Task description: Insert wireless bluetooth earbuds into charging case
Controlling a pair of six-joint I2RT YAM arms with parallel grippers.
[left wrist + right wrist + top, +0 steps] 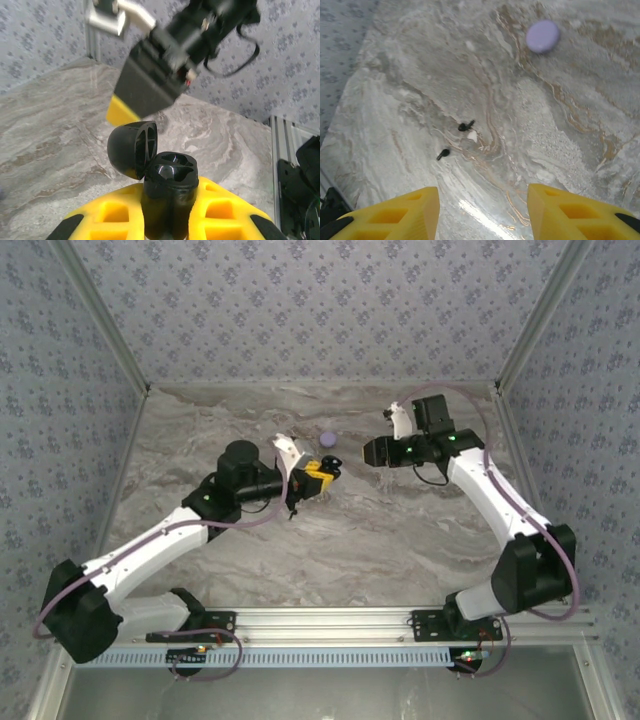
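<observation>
- Up close at the left wrist, the left hand [167,222] is pinching the charging case [169,175] by its base, lid [131,150] flipped open, sockets showing.
- Past that, the right hand [482,210] hangs over the bench [560,150] with fingers spread, nothing in them.
- Below it both earbuds [466,126] lie loose, near each other. Tiny, light, hard, probably slick, so I'd nip one across the bud, not the stem.
- Farther back sits a lilac disc [542,36], not involved.

Nothing here can be read: no writing, label, brand, number or sign is legible on the case [170,175], the disc [542,36] or the bench [560,150].
</observation>
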